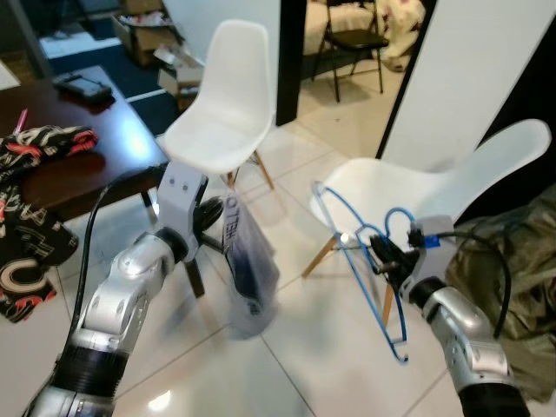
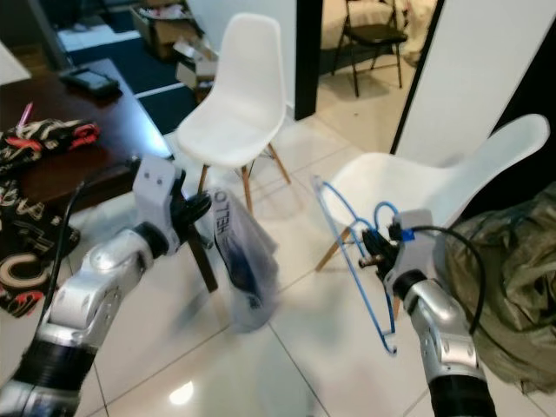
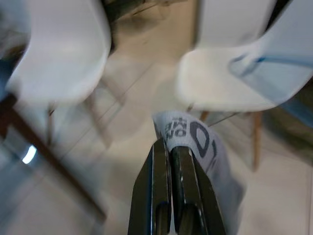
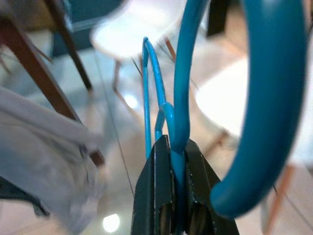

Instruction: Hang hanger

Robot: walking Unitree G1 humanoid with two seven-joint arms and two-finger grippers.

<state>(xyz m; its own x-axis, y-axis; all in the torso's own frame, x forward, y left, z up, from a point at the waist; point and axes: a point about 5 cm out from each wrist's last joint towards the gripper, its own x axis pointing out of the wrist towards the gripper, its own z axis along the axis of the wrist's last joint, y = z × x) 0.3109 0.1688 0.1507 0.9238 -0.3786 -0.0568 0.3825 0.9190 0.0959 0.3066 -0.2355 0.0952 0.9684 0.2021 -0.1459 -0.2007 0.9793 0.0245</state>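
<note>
A blue wire hanger (image 1: 398, 211) hangs in the air over the tiled floor, its hook uppermost. My right gripper (image 1: 380, 253) is shut on the wire just under the hook; the right wrist view shows the wire (image 4: 274, 98) pinched between the fingers (image 4: 156, 196). To the left, my left gripper (image 1: 213, 217) is shut on the top edge of a grey-blue garment with printed letters (image 1: 248, 269), which dangles toward the floor. In the left wrist view the cloth (image 3: 195, 139) is caught between the closed fingertips (image 3: 159, 161). Hanger and garment are apart.
Two white shell chairs stand ahead, one at the centre (image 1: 226, 95) and one at the right (image 1: 417, 187) just behind the hanger. A dark wooden table (image 1: 104, 139) with patterned cloth (image 1: 43, 143) is at the left. Olive fabric (image 1: 521, 278) is piled at the right.
</note>
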